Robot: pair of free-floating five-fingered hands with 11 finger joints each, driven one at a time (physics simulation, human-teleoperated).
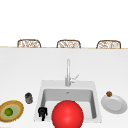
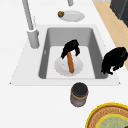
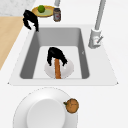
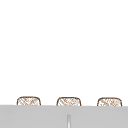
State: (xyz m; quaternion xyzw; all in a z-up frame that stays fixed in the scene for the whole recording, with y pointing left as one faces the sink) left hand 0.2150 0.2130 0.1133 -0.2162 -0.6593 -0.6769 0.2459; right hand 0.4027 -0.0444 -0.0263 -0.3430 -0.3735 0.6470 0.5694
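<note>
In the sink basin (image 2: 52,37) lies a small white plate (image 2: 60,68) with an orange-brown stick (image 2: 71,64) across it. My right hand (image 2: 71,48) hangs over the plate with its fingers open above the stick. The right side view has the same hand (image 3: 55,54), stick (image 3: 57,71) and plate (image 3: 69,67). My left hand (image 1: 42,111) hovers at the sink's front left corner with fingers drooping loosely and holding nothing. It also appears in the left side view (image 2: 114,58) and right side view (image 3: 29,17). A red sphere (image 1: 67,114) covers the sink's front middle in the front view.
A tall faucet (image 1: 68,72) stands behind the basin. Left of the sink are a dark jar (image 1: 28,97) and a yellow plate (image 1: 16,110) bearing a green fruit (image 1: 9,111). On the right, a white plate (image 1: 115,105) carries a small brown round thing (image 1: 109,94). Woven chairs (image 1: 29,43) line the counter's far edge.
</note>
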